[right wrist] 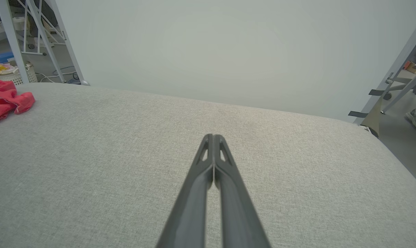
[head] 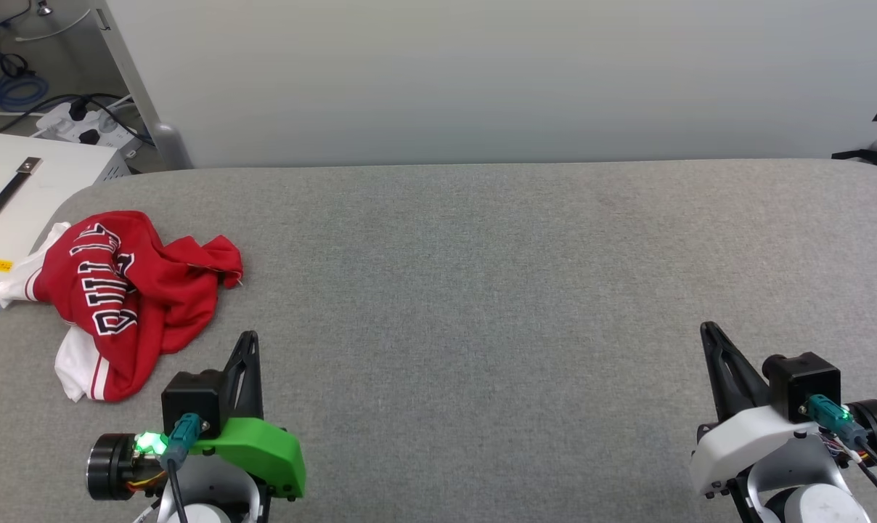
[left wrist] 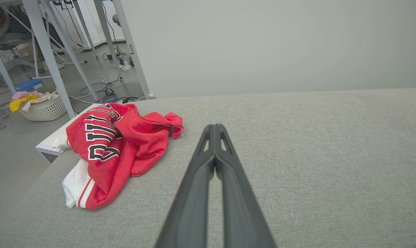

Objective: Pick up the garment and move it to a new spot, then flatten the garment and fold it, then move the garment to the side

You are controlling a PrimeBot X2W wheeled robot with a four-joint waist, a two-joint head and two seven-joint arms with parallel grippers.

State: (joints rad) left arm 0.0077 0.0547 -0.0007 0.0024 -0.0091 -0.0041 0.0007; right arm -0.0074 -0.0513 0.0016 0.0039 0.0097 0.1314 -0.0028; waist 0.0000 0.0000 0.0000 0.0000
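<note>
Fingers pressed together, nothing held: left end effector point(head: 250, 338), over near left part of grey fabric-covered surface point(head: 482, 290). Same closed, empty state: right end effector point(head: 706, 328), by near right corner. Crumpled red jersey shirt point(head: 133, 298), white sleeves, black white-outlined lettering, lies at left edge toward far left corner, just beyond left end effector, not touching it. Off left edge: white box point(head: 17, 189).

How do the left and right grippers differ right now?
The left gripper has a green housing; the right gripper has a white one. The left sits close beside the crumpled garment; the right is far across the grey table from it. Both are shut and hold nothing.
</note>
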